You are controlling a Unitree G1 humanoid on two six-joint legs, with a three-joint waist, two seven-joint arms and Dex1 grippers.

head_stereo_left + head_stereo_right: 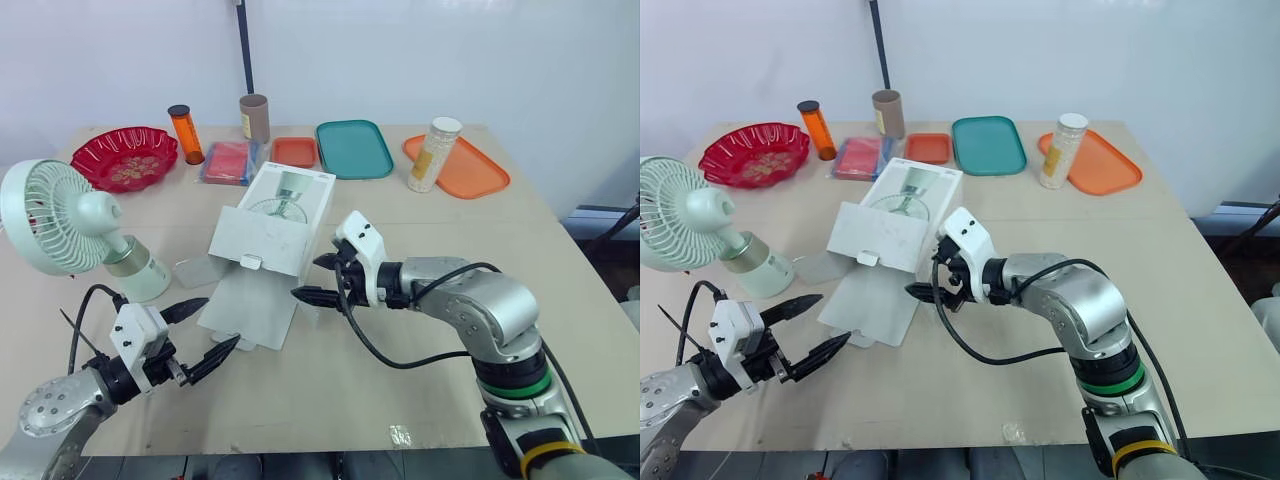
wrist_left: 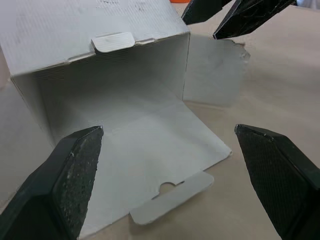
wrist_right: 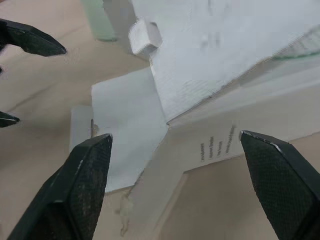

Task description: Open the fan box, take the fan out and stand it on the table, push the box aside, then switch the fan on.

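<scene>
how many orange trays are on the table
2. A small orange tray at the back, just left of the teal tray; a larger orange tray right of it, behind a jar.

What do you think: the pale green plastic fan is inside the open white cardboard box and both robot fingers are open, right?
No. The pale green plastic fan stands on the tan table left of the open white cardboard box, as the left eye view shows. The left fingers and right fingers are open.

10 o'clock: red bowl (image 1: 125,157), orange bottle (image 1: 186,134). 12: brown tube (image 1: 254,118), pink packet (image 1: 231,162), small orange tray (image 1: 294,152), teal tray (image 1: 353,149). 2: jar (image 1: 434,154), big orange tray (image 1: 475,170).
</scene>
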